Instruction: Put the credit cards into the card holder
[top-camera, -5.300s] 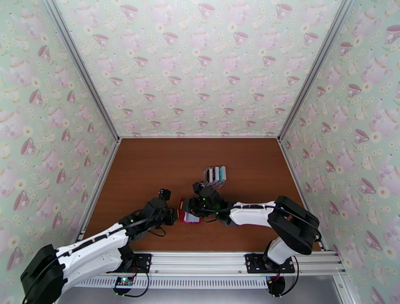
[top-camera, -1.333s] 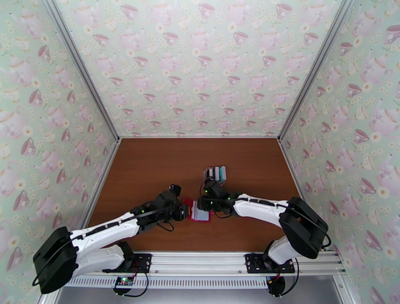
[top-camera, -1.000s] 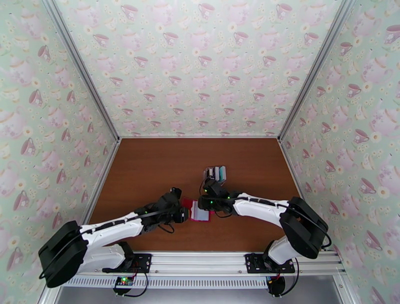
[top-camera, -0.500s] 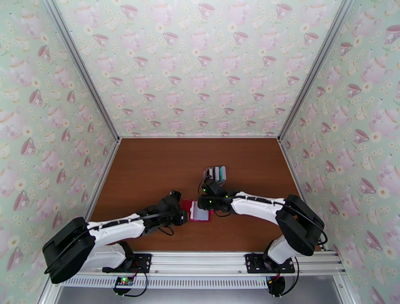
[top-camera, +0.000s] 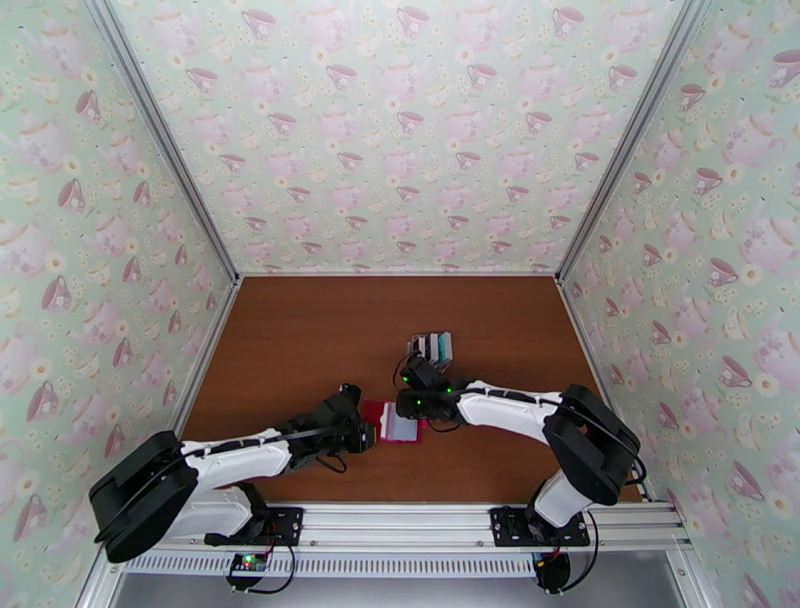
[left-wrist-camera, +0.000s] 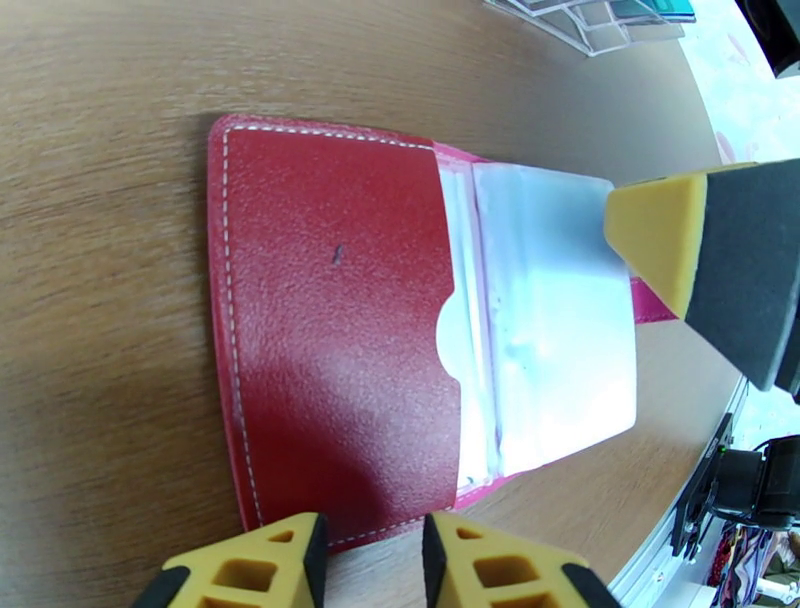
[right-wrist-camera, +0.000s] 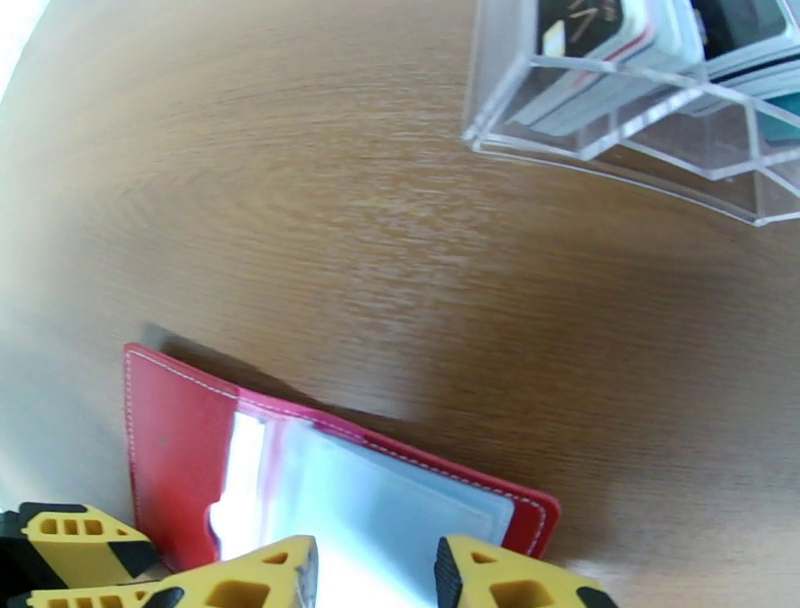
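The card holder (top-camera: 393, 424) lies open on the table, red flap (left-wrist-camera: 330, 350) on one side and pale pocketed inside (left-wrist-camera: 555, 340) on the other. My left gripper (top-camera: 366, 434) sits at its left edge; in the left wrist view its fingertips (left-wrist-camera: 372, 560) stand a small gap apart at the wallet's rim, holding nothing. My right gripper (top-camera: 405, 406) comes in from the right side, jaws apart (right-wrist-camera: 375, 570) over the pale pockets, one finger (left-wrist-camera: 690, 250) touching the wallet's corner. The credit cards (right-wrist-camera: 610, 40) stand in a clear rack (top-camera: 431, 347) behind.
The clear plastic rack (right-wrist-camera: 640, 120) stands just beyond the wallet, close to my right wrist. Brown table (top-camera: 290, 340) stretches open to the left and back. Patterned walls close three sides, and a metal rail (top-camera: 450, 520) runs along the front.
The wallet, earlier at my right gripper, now lies open flat. My left arm has swung lower while its gripper stays at the wallet's left edge. The right gripper has barely moved.
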